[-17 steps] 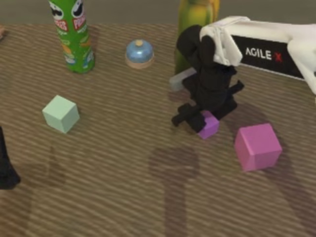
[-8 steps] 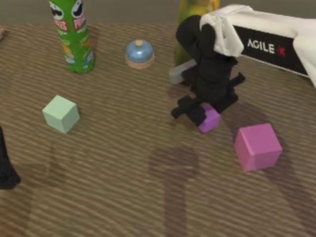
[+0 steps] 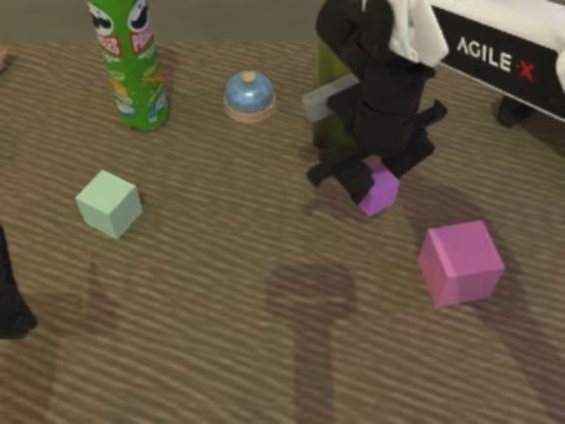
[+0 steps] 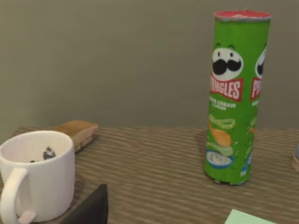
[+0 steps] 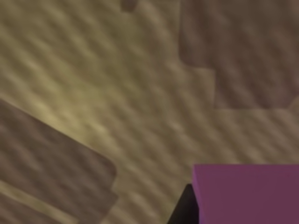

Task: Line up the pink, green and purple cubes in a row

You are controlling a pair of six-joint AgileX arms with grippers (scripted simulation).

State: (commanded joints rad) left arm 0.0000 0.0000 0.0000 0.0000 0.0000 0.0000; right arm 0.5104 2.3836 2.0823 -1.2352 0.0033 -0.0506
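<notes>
My right gripper is shut on the small purple cube and holds it above the table, right of centre toward the back. In the right wrist view the purple cube fills the corner beside one dark finger. The large pink cube rests on the table to the front right of it, apart from it. The mint green cube sits far off at the left; a corner of this green cube shows in the left wrist view. My left gripper is parked at the left edge.
A green chip can stands at the back left and a blue bell beside it. A green-yellow bottle stands right behind my right arm. The left wrist view shows a white mug and a wooden block.
My right gripper has risen with the purple cube, drifting slightly toward the back and right. The pink and green cubes and the left arm have not moved.
</notes>
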